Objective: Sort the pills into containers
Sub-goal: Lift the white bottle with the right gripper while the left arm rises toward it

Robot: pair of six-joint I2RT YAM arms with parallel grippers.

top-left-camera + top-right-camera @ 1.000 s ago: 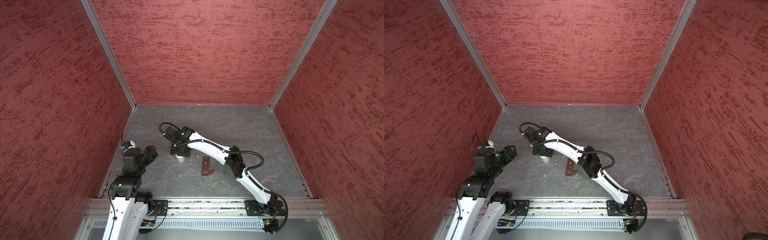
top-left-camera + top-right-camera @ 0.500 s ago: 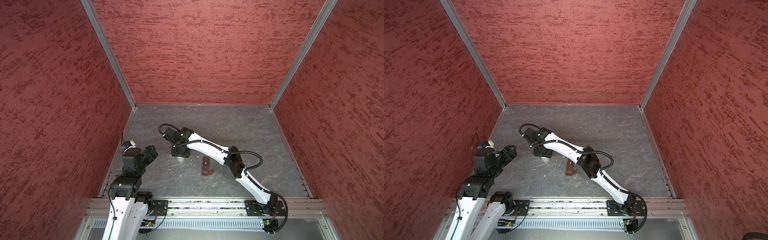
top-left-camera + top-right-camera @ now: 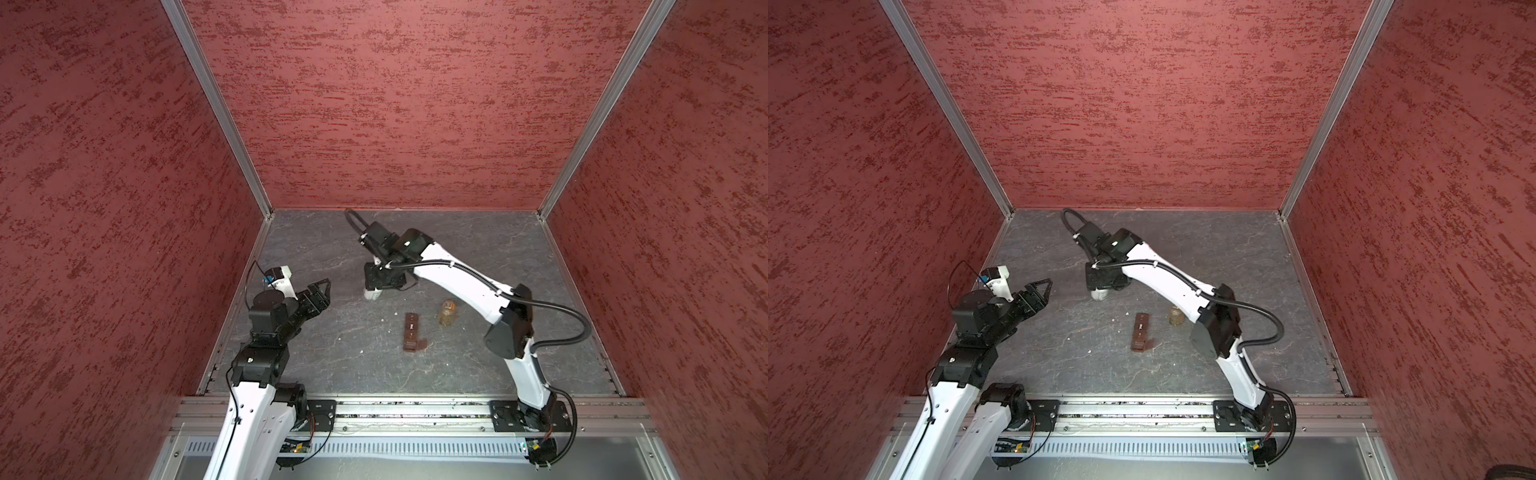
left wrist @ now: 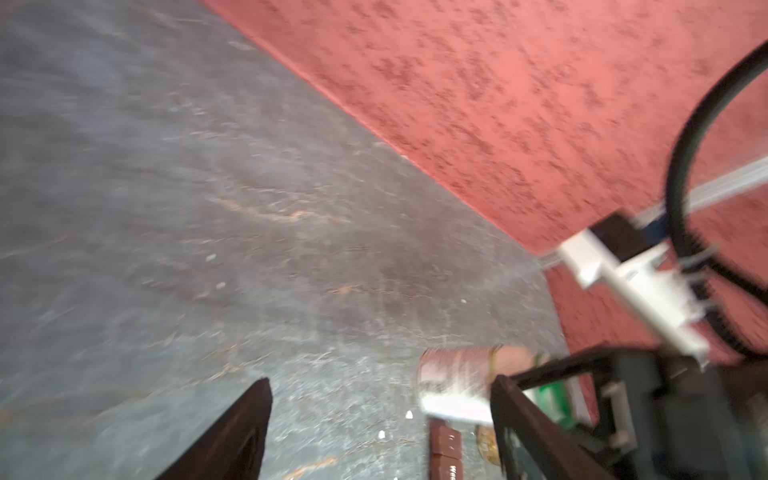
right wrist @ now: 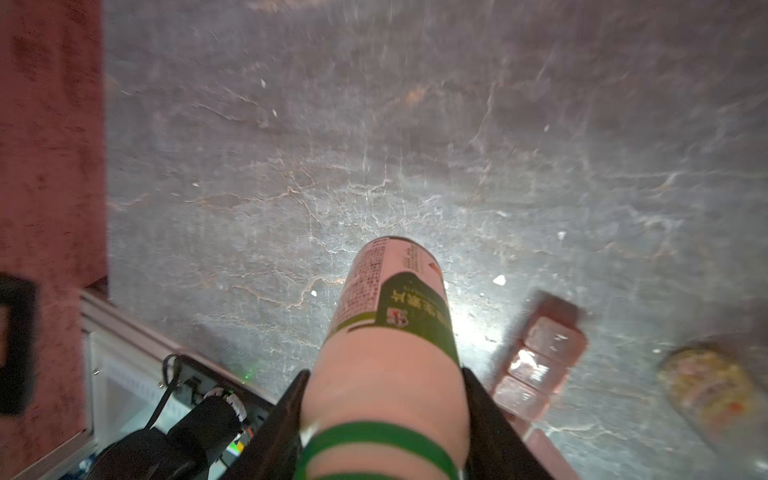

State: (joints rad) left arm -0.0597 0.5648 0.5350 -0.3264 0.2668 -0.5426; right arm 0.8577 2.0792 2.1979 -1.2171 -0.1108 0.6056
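Our right pincer [image 5: 384, 399] is clamped on the white bottle [image 5: 390, 324] near the middle of the tabletop [image 3: 332, 357]; the print on its green-and-white label is too blurred for us to read. The containers [image 3: 411, 332] lie nearby, beside the amber bottle [image 3: 447, 312], where blurred yellow-orange pills [image 5: 706, 386] show. Our left pincer [image 3: 321, 291] hangs empty, jaws apart

White bottle [image 5: 386, 332]: one. Amber bottle [image 3: 447, 312]: one. Strip [image 3: 411, 332]: one. Specks [image 5: 498, 279]: maybe nine.
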